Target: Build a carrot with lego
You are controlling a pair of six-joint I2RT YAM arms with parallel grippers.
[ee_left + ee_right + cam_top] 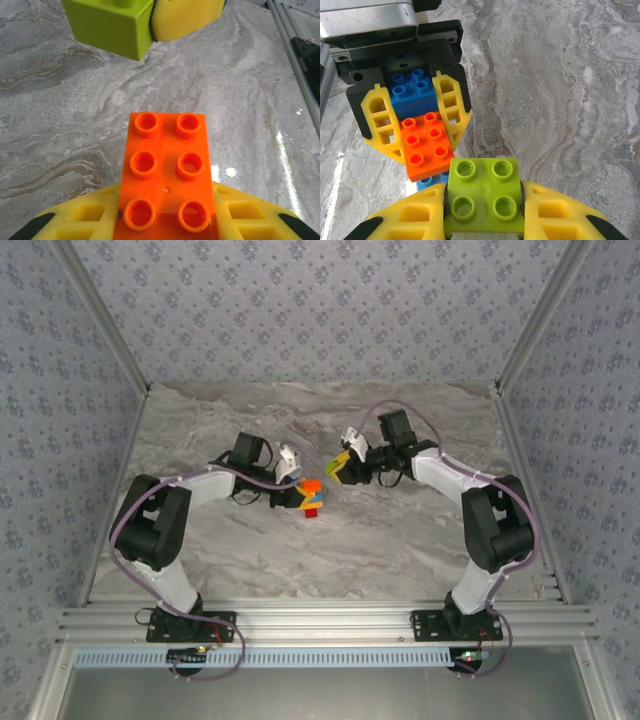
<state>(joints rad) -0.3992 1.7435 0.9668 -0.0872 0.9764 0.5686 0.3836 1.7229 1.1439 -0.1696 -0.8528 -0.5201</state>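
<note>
My left gripper (303,490) is shut on the partly built carrot (312,492), a stack of orange, blue and red lego held above the table's middle. In the left wrist view its orange brick (167,170) lies studs-up between my yellow fingers (85,215). From the right wrist the stack shows the orange brick (427,145), a blue brick (410,92) behind it and another blue brick (427,182) under it. My right gripper (340,468) is shut on a lime green brick (484,195), which hangs just beside the stack's end, apart from it. That green brick (112,25) also appears in the left wrist view.
The grey marbled tabletop (400,530) spreads all round both grippers. Patterned walls (320,310) close off the back and sides. An aluminium rail (320,625) runs along the near edge, with the arm bases bolted to it.
</note>
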